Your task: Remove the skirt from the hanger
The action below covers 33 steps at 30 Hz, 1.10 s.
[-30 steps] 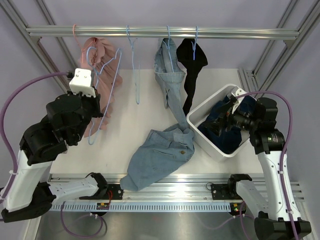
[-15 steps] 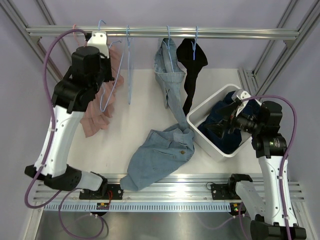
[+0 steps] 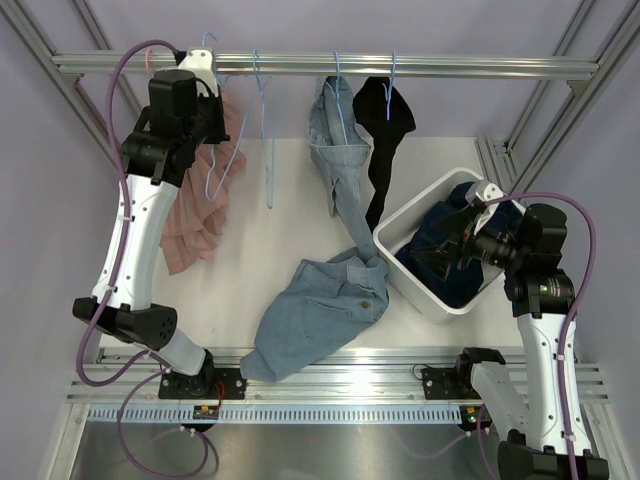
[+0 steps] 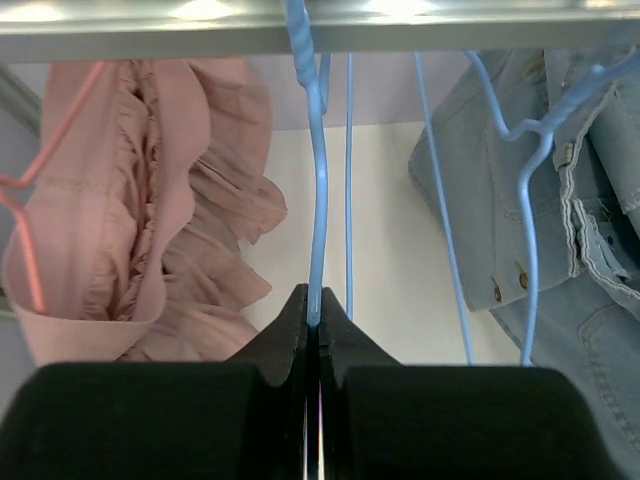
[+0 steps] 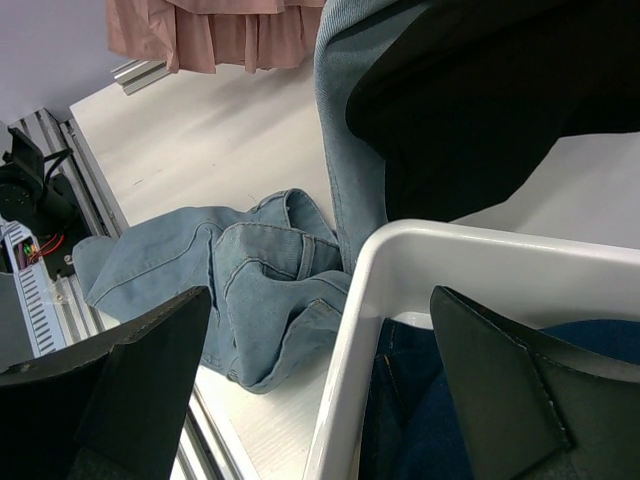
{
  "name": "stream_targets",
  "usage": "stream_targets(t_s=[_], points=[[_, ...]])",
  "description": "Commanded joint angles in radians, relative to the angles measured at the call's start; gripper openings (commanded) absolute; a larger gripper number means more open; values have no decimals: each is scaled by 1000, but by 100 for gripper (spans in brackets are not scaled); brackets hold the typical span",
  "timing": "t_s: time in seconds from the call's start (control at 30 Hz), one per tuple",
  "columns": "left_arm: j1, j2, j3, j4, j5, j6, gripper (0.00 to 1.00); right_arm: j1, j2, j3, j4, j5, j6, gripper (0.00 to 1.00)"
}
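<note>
While the left gripper (image 4: 318, 318) has its fingers clamped on a bare blue hanger (image 4: 320, 190) under the rail (image 3: 450, 66), the pink ruffled skirt (image 4: 190, 200) hangs on its pink hanger (image 4: 28, 250) at the rail's left end, but the job's skirt appears already off its hanger. Right gripper (image 5: 320, 290) fingers stand apart.

A lab test cell: aluminium-profile frame (image 3: 470, 66) around a white table (image 3: 290, 230).

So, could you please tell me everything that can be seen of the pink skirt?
The pink skirt looks like soft, thin cloth with ruffled tiers. It hangs limp on a pink wire hanger at the left end of the rail. In the top view the left arm covers its left side, and its hem lies low over the table; whether they touch cannot be told. The left gripper, shut on the blue hanger beside it, does not hold the skirt.
</note>
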Motion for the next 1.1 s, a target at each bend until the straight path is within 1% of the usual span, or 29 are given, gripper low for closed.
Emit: stream_targets(t_s=[0.0,0.17,0.3,0.4,0.5,0.53,0.6,0.63,0.67,0.73,0.77,0.8,0.87,0.9,0.97,1.0,1.03,1.07], points=[[5,-1,-9,72,70,4,0,-11,-5,-1,17,-33,-11,99],[12,-27,-118,85,90,2,1,-18,-5,1,8,-52,-22,99],[10,-88,-204,111,103,-1,4,-26,-5,2,-12,-88,-46,99],[12,-116,-224,108,110,2,8,-31,-7,4,-29,-109,-69,99],[10,-159,-236,100,126,-3,40,-37,-5,5,-55,-149,-100,99],[10,-173,-247,98,132,-4,62,-40,-5,8,-63,-161,-124,100],[12,-217,-252,82,136,-7,79,-46,-2,13,-118,-207,-173,99],[12,-234,-252,75,136,-15,84,-47,-2,18,-142,-226,-236,99],[10,-254,-271,74,136,-22,92,-50,-2,22,-187,-238,-265,99],[12,-337,-314,89,136,-33,95,-52,-4,27,-221,-258,-333,100],[12,-370,-368,100,136,-35,98,-52,-4,28,-244,-258,-348,100],[12,-436,-395,100,136,-35,98,-54,-5,28,-255,-257,-365,99],[10,-504,-454,103,187,-29,98,-54,-4,30,-285,-253,-405,99],[12,-576,-527,106,214,-24,98,-54,-5,31,-296,-252,-422,99],[10,-654,-613,132,328,-12,98,-54,2,39,-353,-250,-489,99],[10,-694,-711,146,377,-6,98,-54,7,44,-383,-253,-525,99],[5,-772,-762,161,458,-12,98,-54,13,59,-414,-255,-599,99],[1,-808,-809,190,499,-15,98,-54,27,67,-470,-258,-626,99]])
